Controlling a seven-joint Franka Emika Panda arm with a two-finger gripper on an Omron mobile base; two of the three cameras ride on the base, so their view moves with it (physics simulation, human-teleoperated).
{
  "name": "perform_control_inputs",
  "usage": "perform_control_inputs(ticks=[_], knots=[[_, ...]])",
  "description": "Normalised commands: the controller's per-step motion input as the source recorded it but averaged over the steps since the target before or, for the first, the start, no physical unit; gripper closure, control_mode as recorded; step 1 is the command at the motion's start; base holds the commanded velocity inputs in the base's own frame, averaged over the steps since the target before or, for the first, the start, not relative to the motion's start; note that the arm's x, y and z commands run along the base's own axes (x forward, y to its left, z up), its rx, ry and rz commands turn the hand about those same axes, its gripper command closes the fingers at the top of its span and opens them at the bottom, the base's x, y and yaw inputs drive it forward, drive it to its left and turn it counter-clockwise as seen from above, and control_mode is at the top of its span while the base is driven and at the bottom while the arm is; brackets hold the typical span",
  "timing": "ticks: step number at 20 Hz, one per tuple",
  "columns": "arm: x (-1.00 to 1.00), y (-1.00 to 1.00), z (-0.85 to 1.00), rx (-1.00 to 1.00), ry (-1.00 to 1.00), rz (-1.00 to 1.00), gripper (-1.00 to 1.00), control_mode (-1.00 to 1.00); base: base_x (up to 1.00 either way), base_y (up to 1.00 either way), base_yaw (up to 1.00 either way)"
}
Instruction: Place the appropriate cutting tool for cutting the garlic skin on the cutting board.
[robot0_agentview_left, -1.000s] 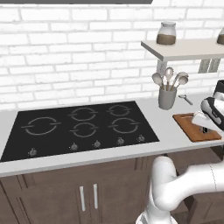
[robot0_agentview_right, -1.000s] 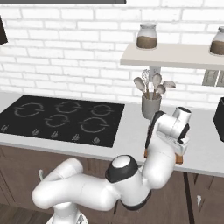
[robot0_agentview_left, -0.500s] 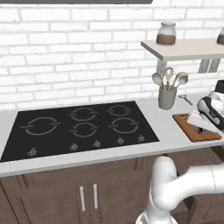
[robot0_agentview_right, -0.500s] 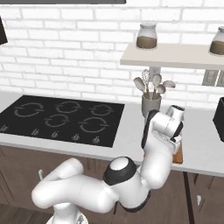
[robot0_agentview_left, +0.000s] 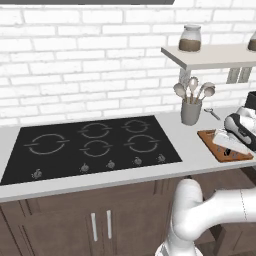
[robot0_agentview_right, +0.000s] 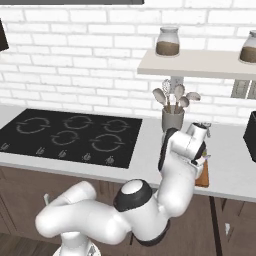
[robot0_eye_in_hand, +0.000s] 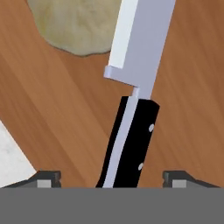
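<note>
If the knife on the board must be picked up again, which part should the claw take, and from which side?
Take the black handle, not the blade. The knife lies flat on the board, so come straight down from above, with the fingers closing across the handle's width. The open claw already straddles it. The garlic lies beside the blade, so the handle end probably gives more room.

Two base views flank the cutting board (robot0_agentview_left: 220, 149); hand view looks close down onto it.
</note>
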Motion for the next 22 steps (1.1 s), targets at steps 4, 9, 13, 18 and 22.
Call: perform_control_inputs(ticks=[4, 9, 13, 18, 22], knots=[[0.00, 0.00, 0.31, 0.00, 0.00, 0.00, -1.00, -1.00, 0.00, 0.00, 0.00], [-0.27, 0.00, 0.69, 0.00, -0.04, 0.00, -1.00, -1.00, 0.00, 0.00, 0.00], [-0.74, 0.00, 0.72, -0.02, -0.12, 0.00, -1.00, -1.00, 0.00, 0.00, 0.00], [-0.99, 0.00, 0.41, -0.16, -0.35, 0.10, -1.00, -1.00, 0.00, 0.00, 0.00], [-1.00, 0.04, 0.30, -0.20, -0.27, 0.12, -1.00, -1.00, 0.00, 0.00, 0.00]])
